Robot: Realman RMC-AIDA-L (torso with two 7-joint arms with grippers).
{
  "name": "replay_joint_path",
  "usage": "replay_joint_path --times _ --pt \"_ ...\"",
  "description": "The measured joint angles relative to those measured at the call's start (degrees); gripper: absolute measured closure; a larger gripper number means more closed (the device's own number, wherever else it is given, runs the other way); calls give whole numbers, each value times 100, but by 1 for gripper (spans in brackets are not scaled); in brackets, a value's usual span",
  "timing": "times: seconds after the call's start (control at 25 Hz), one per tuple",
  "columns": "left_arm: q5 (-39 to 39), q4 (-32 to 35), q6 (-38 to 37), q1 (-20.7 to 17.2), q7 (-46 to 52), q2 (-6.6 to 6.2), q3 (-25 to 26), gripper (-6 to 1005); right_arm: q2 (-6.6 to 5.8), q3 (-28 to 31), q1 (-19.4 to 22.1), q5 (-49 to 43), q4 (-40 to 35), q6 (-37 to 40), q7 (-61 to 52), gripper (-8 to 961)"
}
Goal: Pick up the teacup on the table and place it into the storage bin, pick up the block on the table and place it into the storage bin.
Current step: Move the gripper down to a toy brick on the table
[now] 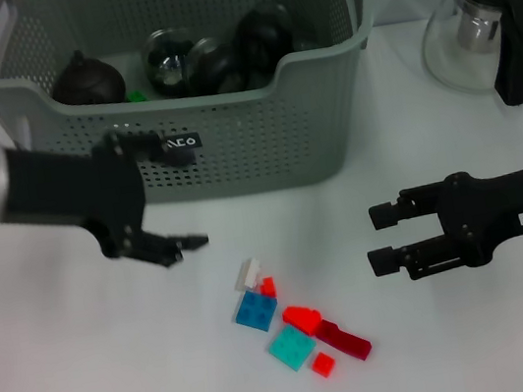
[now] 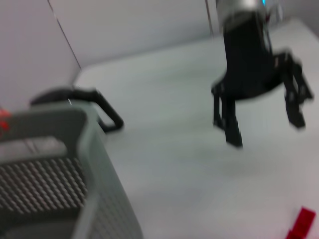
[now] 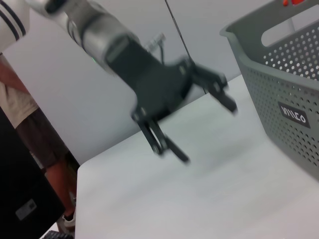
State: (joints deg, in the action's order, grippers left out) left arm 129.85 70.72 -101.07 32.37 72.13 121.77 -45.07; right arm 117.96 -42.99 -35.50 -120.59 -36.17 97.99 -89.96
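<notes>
— What does the head view give you?

— I see the storage bin [image 1: 231, 131] at the back of the white table [image 1: 92, 382], with dark teaware inside it. My left claw [image 1: 164, 241] hangs just in front of the bin's near wall, fingers spread, holding nothing. My right claw [image 1: 382, 236] sits low over the table to the right, also spread and empty. Between them lies a cluster of blocks [image 1: 296, 320]: blue, teal, red and white pieces. A glass teapot [image 1: 484, 26] stands at the far right, beside the bin.

— And the left wrist view?

— It shows the bin's corner [image 2: 75, 174], the right claw [image 2: 261, 127] apart and open over the table, and a red block [image 2: 301, 224] at the edge.

— The right wrist view?

— The left claw [image 3: 192, 124] spread wide above the table, near the bin's labelled wall [image 3: 284, 104].
</notes>
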Motion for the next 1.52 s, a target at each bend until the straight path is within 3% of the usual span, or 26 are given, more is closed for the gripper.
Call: replay_joint_path --times 0.32,1.08,1.52 --pt "540 -715 1407 -111 -467 203 -914 112 15 125 -29 1 81 -14 -5 162" --pt "654 -1755 2481 67 -1018 215 -1319 121 26 151 -63 1 148 -46 -5 163" --pt "668 -1903 2732 81 -1096 223 -1492 126 42 151 -67 0 183 -68 -8 162"
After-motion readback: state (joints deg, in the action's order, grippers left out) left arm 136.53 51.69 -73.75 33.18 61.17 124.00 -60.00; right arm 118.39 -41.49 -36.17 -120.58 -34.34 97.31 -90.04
